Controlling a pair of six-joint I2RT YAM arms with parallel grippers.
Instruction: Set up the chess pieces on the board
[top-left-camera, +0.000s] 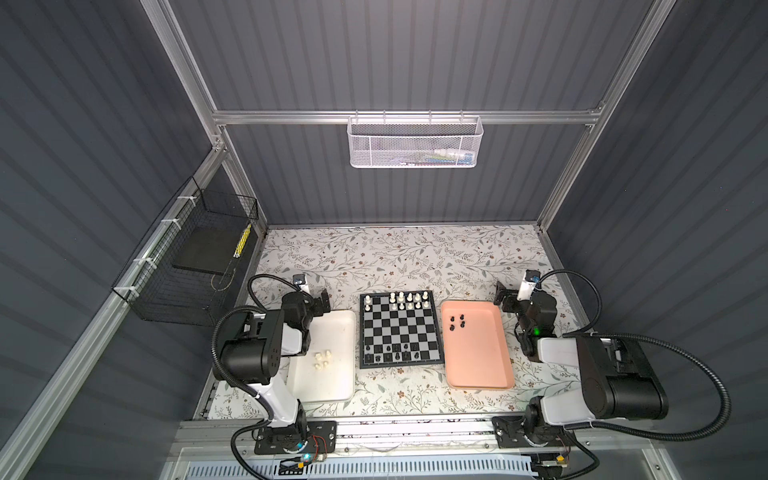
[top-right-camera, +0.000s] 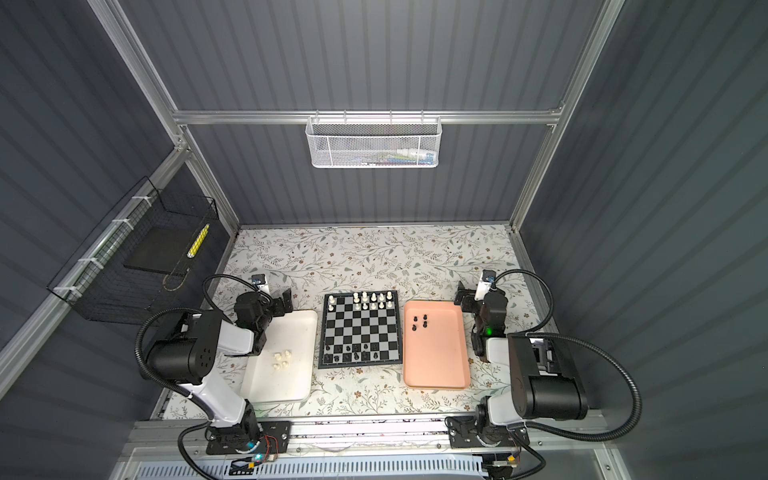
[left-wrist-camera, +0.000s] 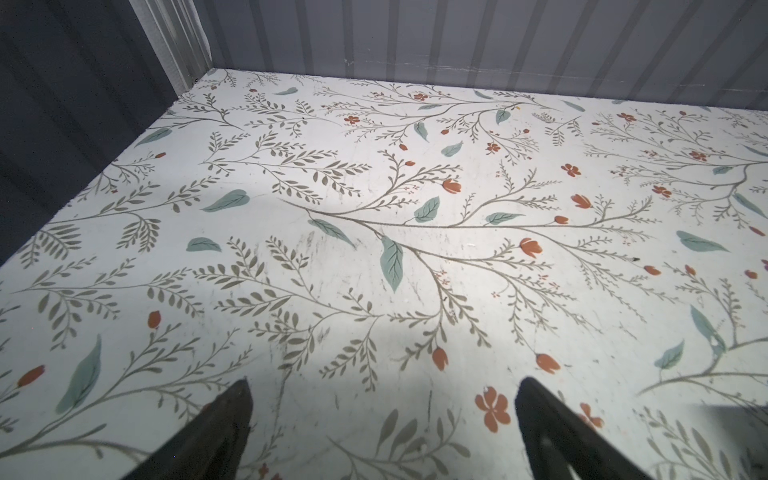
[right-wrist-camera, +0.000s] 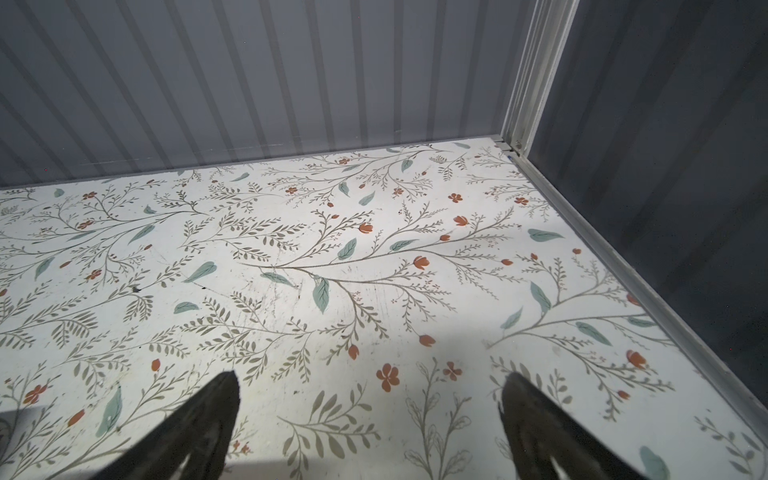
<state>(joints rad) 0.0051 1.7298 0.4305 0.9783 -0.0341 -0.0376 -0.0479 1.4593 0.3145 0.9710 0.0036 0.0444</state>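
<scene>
I'm idling the left gripper (top-left-camera: 319, 302) and right gripper (top-left-camera: 503, 300) splayed open and empty, white chessmen (top-left-camera: 323, 360) sitting just nearward of the left one, black chessmen (top-left-camera: 458, 323) lying left of the right one.

Lit tabletop (top-left-camera: 399, 257) brightly from overhead, left walls (top-left-camera: 83, 166) dim. Threw soft grey shadows nearest wrist cameras. Bowed frame rails (top-left-camera: 183, 62) toward top-view edges. Softened fine detail slightly.

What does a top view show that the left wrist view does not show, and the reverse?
Only a top view: the board, and the white tray and pink tray with loose chess pieces. Only the left wrist view: the left gripper close up, open, nothing between its fingers. Both: the flowered table and grey ribbed wall.
</scene>
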